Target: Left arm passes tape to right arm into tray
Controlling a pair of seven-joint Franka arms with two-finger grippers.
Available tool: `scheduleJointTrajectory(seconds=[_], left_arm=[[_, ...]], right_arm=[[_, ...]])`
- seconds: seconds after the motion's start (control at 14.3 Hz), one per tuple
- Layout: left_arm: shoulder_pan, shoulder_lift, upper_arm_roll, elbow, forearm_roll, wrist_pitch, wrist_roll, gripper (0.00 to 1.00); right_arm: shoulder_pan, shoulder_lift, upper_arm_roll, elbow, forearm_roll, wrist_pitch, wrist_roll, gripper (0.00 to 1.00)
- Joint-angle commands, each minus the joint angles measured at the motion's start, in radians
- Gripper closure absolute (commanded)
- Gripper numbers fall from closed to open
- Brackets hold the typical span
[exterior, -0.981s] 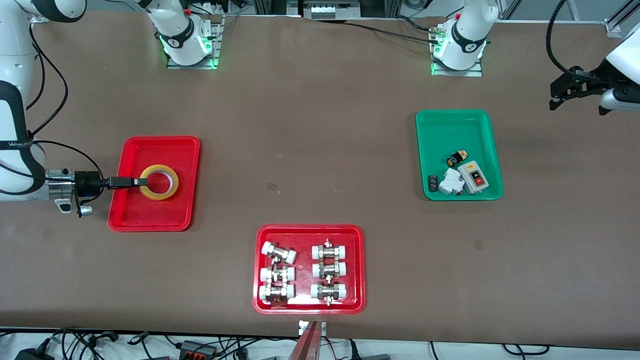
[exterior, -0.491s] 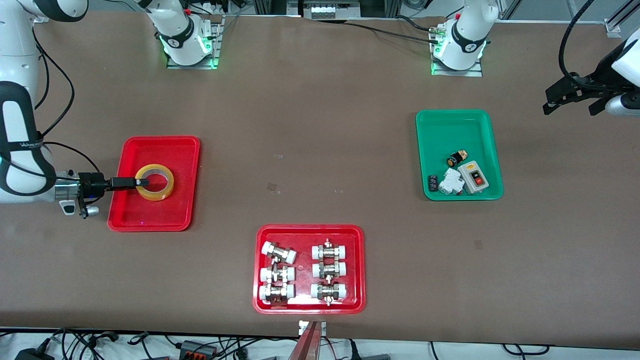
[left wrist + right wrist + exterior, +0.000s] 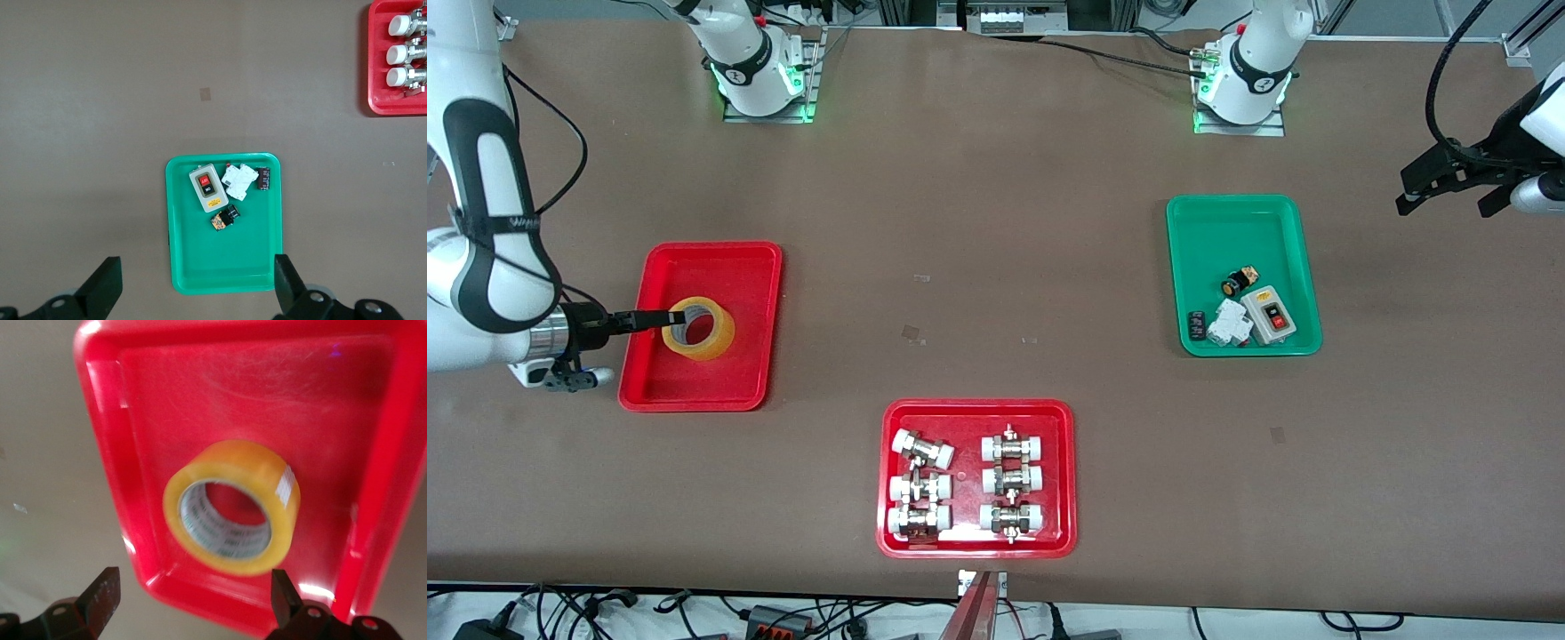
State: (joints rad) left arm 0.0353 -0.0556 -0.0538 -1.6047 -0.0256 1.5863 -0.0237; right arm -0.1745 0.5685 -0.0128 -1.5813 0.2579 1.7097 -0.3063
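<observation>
Tape sits inside the tray, in the half toward the right arm's end and about midway between the tray's upper and lower rims in the front view. It looks tipped, with its hole turned toward the right gripper; whether it lies flat I cannot tell. That gripper reaches in low over the tray's rim at the right arm's end, its tip at the roll's edge. In the right wrist view the gripper has its two fingers spread wide with the tape showing in the gap, farther off and unclamped, and bare red tray on every side of the roll. The left gripper hangs over the table by the frame edge at the left arm's end, waiting, level with the top rim of the green tray. Its wrist view shows the gripper with fingers apart, the green tray with small parts below, and a corner of the fittings tray. The fittings tray lies at lower middle of the front view, near the table's lower edge. Bare table runs wide across the middle, between the three trays.
</observation>
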Motion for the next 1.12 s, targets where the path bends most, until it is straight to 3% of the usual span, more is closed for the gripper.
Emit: scheduleJointTrajectory(seconds=[0.0,0.21,0.56,0.77,0.91,1.05], left_arm=[[0.009,0.013,-0.008,0.023,-0.016,-0.019,-0.013,0.00],[0.011,0.023,-0.009,0.028,-0.016,-0.023,-0.015,0.00],[0.011,0.026,-0.009,0.032,-0.016,-0.034,-0.013,0.00],[0.011,0.026,-0.009,0.032,-0.016,-0.035,-0.013,0.00],[0.011,0.026,-0.009,0.032,-0.016,-0.035,-0.013,0.00],[0.011,0.026,-0.009,0.031,-0.016,-0.037,-0.013,0.00]], right_arm=[[0.047,-0.093,-0.001,0.061,-0.103,-0.079,0.165,0.00],[0.110,-0.137,0.008,0.213,-0.216,-0.208,0.262,0.00],[0.135,-0.145,0.001,0.434,-0.236,-0.266,0.248,0.00],[0.132,-0.160,-0.004,0.435,-0.265,-0.249,0.269,0.00],[0.139,-0.170,-0.003,0.429,-0.269,-0.169,0.280,0.00],[0.132,-0.250,-0.003,0.283,-0.269,-0.028,0.280,0.00]])
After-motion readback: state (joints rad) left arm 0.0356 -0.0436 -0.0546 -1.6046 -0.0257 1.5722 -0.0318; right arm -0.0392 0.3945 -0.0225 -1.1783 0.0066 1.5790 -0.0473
